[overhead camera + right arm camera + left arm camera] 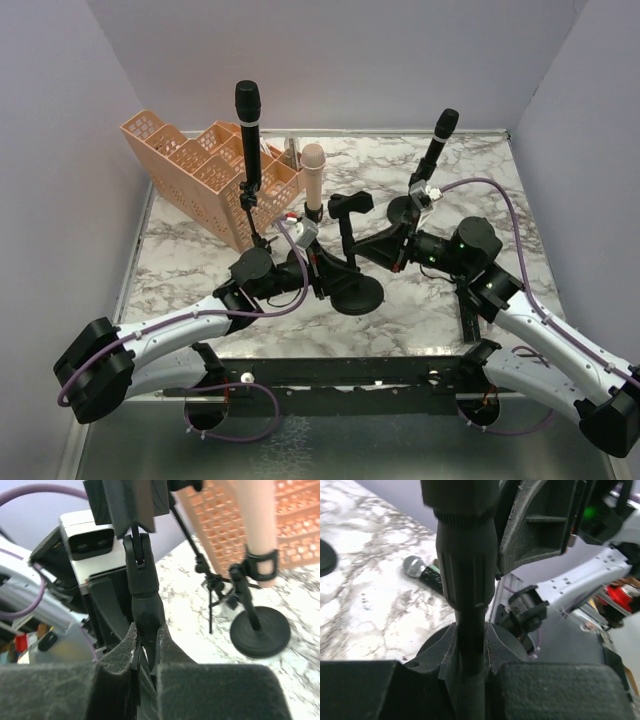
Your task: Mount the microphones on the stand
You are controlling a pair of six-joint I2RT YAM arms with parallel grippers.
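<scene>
The left pincer [470, 650] is clamped together on the thin pole [469, 617] of the empty stand [356, 296], just under the pole's thicker collar; the right pincer [145, 647] is clamped on the neck [144, 587] beneath the empty clip [350, 204], with the hinge just above its fingertips; both arms thus grip one stand, low and high, and the step in hand looks like setting the clip's angle before a microphone goes in. To do it well, the left pincer should act only as an anchor, holding the stand steady above the surface [365, 595] so that nothing twists or tips; the right pincer should turn the neck about its hinge slowly, in a small arc, and let go only once the clip's mouth faces up and is free for loading; how stiff the hinge is cannot be told. The silver-headed microphone [422, 571] lies flat on the surface beyond the left pincer, off to the left of the pole, apart from every stand; it seems the only one unattached. The pink microphone [261, 520] sits in its own clip near the right pincer, beyond and to its right; a wide sweep that way could knock it. The tall black microphone [248, 110] and the angled black microphone [441, 135] sit in their clips farther off.
</scene>
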